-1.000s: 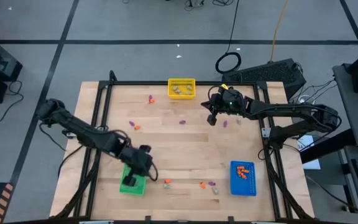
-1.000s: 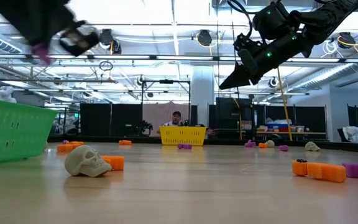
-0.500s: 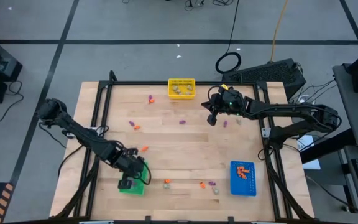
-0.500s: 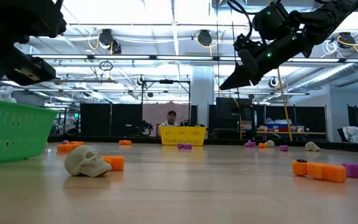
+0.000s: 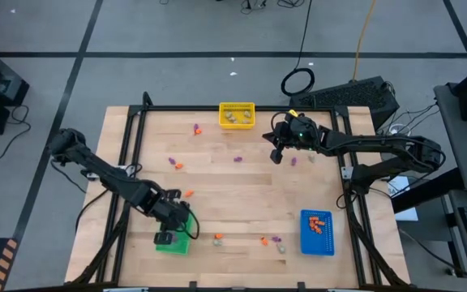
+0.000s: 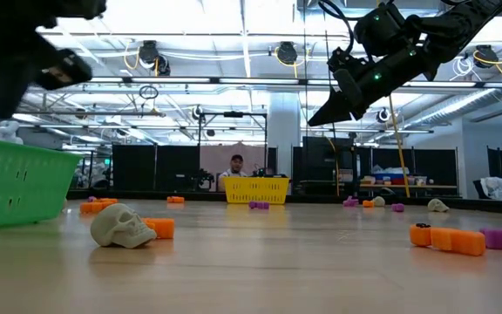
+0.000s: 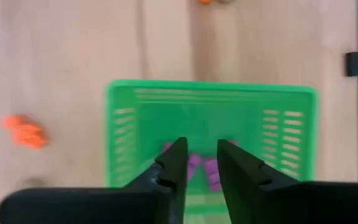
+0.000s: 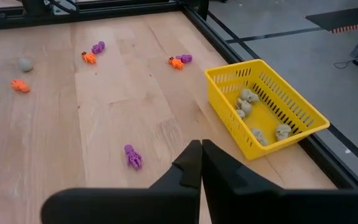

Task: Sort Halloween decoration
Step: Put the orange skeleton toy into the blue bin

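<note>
The pale wooden counter (image 5: 242, 195) shows smooth, matt grain. The green rectangular bin (image 7: 210, 124), slotted yellow bin (image 8: 272, 115) and blue bin (image 5: 317, 233) look like lightly glossy moulded plastic. Matt black metal rails (image 5: 217, 108) frame the counter.

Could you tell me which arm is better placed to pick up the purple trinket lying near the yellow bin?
Probably the right: the right gripper hangs by the yellow bin with the purple trinket just ahead, while the left gripper is over the green bin.
</note>
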`<act>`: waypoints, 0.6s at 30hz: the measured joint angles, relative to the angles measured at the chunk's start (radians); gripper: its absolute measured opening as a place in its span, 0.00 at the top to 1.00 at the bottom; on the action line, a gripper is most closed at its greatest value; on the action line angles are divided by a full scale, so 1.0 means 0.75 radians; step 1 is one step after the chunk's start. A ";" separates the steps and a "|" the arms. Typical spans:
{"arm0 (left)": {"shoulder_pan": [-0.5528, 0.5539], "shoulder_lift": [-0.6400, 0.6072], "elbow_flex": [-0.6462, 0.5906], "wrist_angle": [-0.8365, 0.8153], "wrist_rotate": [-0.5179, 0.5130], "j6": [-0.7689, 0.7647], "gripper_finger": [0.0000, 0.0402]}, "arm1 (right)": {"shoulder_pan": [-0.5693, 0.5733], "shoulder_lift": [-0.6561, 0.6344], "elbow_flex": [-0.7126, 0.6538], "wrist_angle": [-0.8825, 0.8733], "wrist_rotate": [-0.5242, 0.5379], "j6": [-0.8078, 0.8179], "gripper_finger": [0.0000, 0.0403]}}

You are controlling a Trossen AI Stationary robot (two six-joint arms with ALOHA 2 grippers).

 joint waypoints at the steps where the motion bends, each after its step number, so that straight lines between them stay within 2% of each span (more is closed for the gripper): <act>1: 0.013 0.000 0.018 -0.032 -0.022 0.017 0.78 | 0.000 0.000 0.000 0.000 0.000 0.000 1.00; 8: 0.156 -0.012 0.087 -0.125 -0.132 0.212 0.77 | 0.000 0.000 0.000 -0.011 0.000 0.001 1.00; 18: 0.483 -0.014 0.013 -0.006 -0.057 0.444 0.84 | 0.000 0.000 0.000 -0.047 0.000 0.001 1.00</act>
